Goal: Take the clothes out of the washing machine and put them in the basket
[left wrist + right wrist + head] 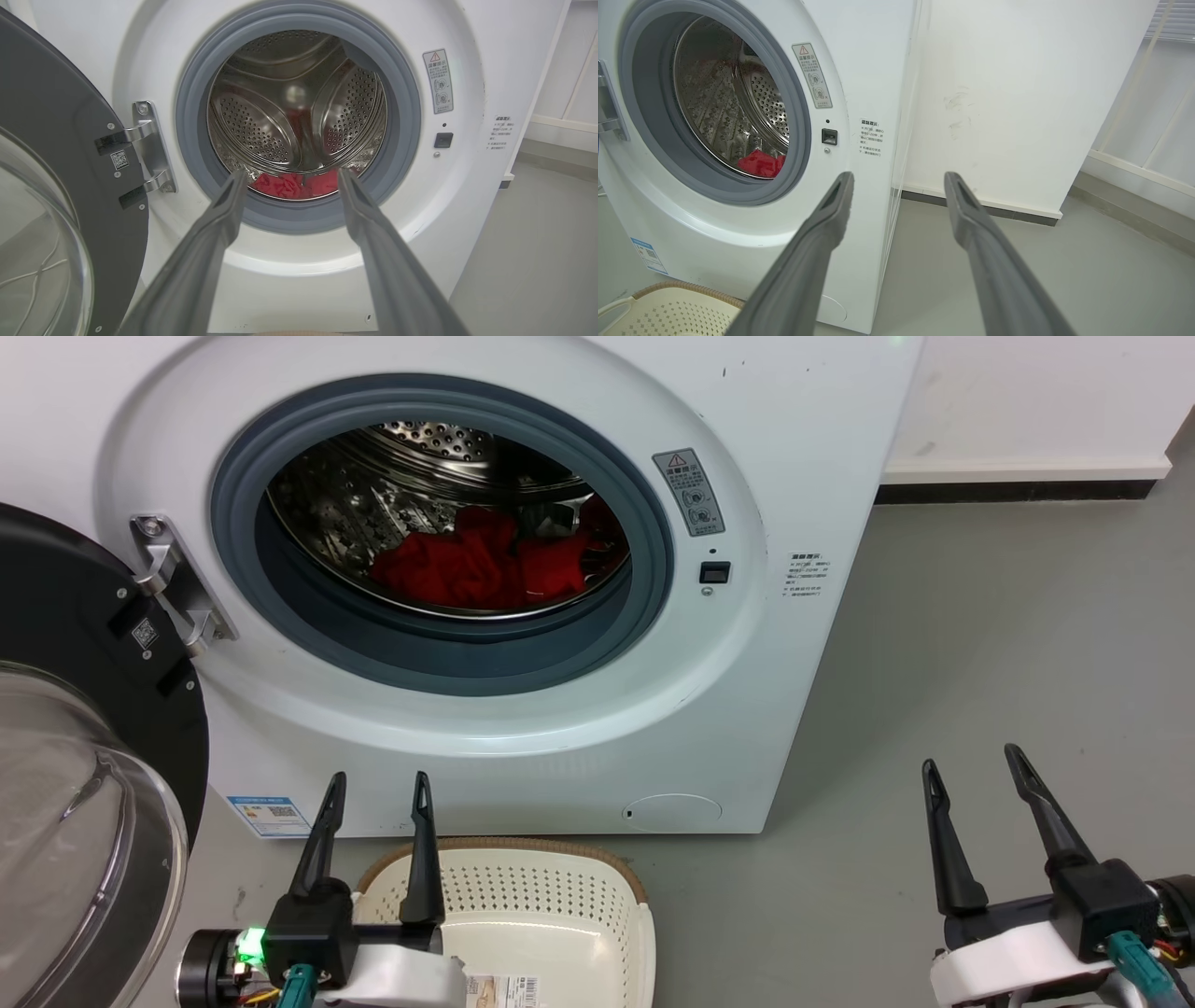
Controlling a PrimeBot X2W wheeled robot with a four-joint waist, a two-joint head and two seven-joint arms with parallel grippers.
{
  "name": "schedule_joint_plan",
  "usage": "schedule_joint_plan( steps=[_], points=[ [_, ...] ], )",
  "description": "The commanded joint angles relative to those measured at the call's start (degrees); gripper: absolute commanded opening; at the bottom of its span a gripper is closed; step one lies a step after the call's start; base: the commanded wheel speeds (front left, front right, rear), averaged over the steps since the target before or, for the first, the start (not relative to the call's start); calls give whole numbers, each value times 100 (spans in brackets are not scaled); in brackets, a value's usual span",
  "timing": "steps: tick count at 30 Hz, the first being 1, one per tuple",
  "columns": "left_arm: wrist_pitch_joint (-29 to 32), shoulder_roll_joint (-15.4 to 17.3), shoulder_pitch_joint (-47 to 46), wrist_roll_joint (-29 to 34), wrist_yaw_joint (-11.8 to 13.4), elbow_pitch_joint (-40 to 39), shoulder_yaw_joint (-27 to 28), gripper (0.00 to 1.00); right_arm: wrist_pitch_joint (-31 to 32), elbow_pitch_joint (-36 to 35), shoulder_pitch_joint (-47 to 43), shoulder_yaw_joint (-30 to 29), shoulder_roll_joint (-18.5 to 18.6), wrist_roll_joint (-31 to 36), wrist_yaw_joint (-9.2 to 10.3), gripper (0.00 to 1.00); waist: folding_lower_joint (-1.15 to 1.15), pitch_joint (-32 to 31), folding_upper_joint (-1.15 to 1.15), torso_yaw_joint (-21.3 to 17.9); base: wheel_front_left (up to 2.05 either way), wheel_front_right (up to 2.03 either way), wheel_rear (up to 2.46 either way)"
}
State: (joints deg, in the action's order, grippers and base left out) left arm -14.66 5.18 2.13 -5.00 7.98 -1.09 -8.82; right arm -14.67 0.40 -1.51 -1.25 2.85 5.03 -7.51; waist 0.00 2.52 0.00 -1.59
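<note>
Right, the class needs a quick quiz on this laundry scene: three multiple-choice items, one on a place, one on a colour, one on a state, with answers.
1. Where do the clothes lie?
A. on a shelf
B. in the drum of the washing machine
C. in a sink
2. What colour are the clothes?
A. blue
B. green
C. red
3. How does the washing machine's door stand?
A. swung open
B. shut
C. taken off
Answers: 1 B, they rest on the perforated steel; 2 C, bright red in every view; 3 A, it hangs on its hinge, swung aside.
</note>
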Motion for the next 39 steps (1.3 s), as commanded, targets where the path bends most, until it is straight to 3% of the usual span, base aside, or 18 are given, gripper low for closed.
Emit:
schedule_joint_plan(
  steps=[1,9,19,23,30,39],
  points=[
    [-35,-4,67,126,-26,9,18,100,-34,14,-60,10,5,71,4,100,0,-1,0,0,0,0,0],
    [-57,-103,84,321,-272,147,113,100,-57,200,-15,11,5,89,4,100,0,6,0,-10,0,0,0],
    [-56,-151,61,395,-378,117,234,100,-55,231,86,-43,5,-45,4,100,0,93,0,-69,0,0,0],
    [-56,-28,-142,481,-551,191,164,100,-55,169,218,-107,4,-55,4,100,0,322,0,-226,0,0,0],
    [-56,465,-973,485,-913,642,327,100,-54,-37,650,-6,-2,-12,4,100,0,1282,0,-806,0,0,0],
    [92,1600,-3200,587,-1325,2189,580,100,-54,-245,1136,130,-4,-549,5,100,0,2652,0,-1575,0,0,0]
  ],
)
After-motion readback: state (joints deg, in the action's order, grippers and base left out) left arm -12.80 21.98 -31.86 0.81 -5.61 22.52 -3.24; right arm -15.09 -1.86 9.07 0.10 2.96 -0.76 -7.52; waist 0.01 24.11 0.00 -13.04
